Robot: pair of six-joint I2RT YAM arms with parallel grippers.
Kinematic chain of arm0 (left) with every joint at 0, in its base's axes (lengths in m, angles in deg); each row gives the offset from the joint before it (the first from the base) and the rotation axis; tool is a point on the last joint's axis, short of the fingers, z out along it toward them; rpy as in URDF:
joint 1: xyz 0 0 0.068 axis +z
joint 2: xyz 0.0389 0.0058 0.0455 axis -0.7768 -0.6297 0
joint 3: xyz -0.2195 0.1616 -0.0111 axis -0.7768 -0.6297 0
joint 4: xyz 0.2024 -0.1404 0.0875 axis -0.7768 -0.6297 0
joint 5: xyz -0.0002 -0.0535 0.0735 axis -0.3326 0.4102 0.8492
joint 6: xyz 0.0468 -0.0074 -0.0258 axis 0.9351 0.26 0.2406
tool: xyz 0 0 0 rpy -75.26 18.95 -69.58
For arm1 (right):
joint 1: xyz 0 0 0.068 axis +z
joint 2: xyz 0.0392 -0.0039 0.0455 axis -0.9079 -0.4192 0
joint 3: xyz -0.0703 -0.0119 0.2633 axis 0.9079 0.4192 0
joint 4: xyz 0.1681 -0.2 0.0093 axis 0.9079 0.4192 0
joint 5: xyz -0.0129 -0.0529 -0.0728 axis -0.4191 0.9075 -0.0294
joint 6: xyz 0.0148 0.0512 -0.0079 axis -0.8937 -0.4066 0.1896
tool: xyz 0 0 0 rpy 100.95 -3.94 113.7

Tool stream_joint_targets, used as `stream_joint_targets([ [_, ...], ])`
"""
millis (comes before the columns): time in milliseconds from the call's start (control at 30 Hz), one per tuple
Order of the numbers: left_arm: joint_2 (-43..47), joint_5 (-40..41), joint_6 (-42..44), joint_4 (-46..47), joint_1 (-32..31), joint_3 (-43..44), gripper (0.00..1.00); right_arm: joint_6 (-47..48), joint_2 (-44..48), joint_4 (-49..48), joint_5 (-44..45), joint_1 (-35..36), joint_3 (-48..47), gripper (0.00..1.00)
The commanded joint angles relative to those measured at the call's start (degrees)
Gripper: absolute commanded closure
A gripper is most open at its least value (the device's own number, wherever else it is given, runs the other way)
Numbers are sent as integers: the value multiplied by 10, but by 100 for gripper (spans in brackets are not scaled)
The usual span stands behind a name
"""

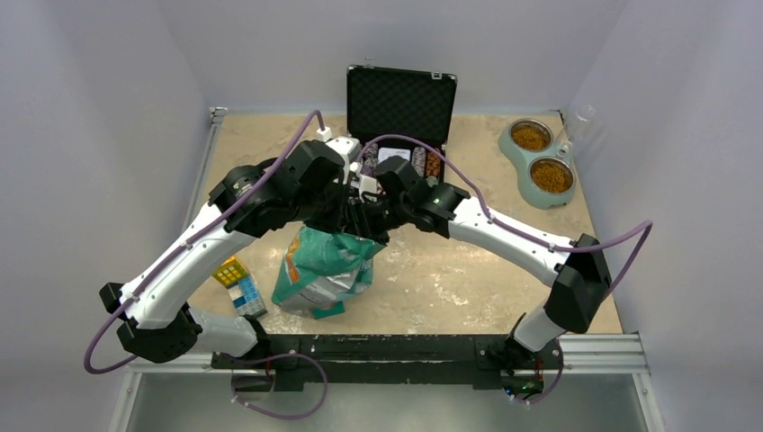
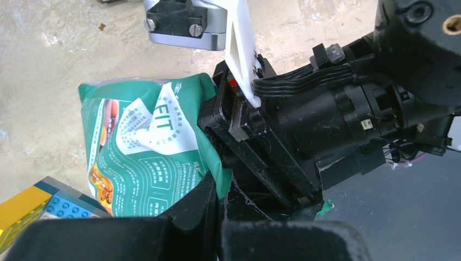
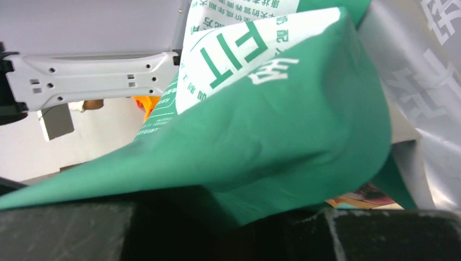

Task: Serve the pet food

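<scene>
Both arms meet over the teal pet food bag (image 1: 319,270), which stands at the front left of the worktop (image 1: 486,270). Left fingers (image 2: 190,212) clenched on its top edge, right fingers (image 3: 380,236) pinching a fold of that same top. Brown pet food (image 1: 551,176) shows in both cups of the green double bowl (image 1: 515,160) at far right; bag contents hidden

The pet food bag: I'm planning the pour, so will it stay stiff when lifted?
Likely floppy: the bag creases and folds at its top. Probably bottom-heavy, since its lower part bulges; it may sag or swing.
</scene>
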Motion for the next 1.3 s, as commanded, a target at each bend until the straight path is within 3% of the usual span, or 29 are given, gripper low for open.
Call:
stream_joint_targets([
  [0, 35, -61, -6, 133, -25, 11, 100, -32, 22, -237, -84, -5, 69, 100],
  [233, 63, -10, 8, 141, -25, 9, 100, -82, 104, -347, -150, -55, 186, 100],
  [500, 67, 16, 27, 150, -25, 22, 100, -145, 181, -434, -153, -91, 303, 100],
  [833, 13, 62, 91, 114, -25, 121, 100, -225, 227, -504, -137, -143, 371, 100],
  [1033, -7, 77, 108, 108, -19, 164, 100, -225, 231, -473, -142, -169, 351, 100],
  [1267, 8, 98, 125, 112, -16, 139, 100, -201, 266, -401, -140, -204, 341, 100],
])
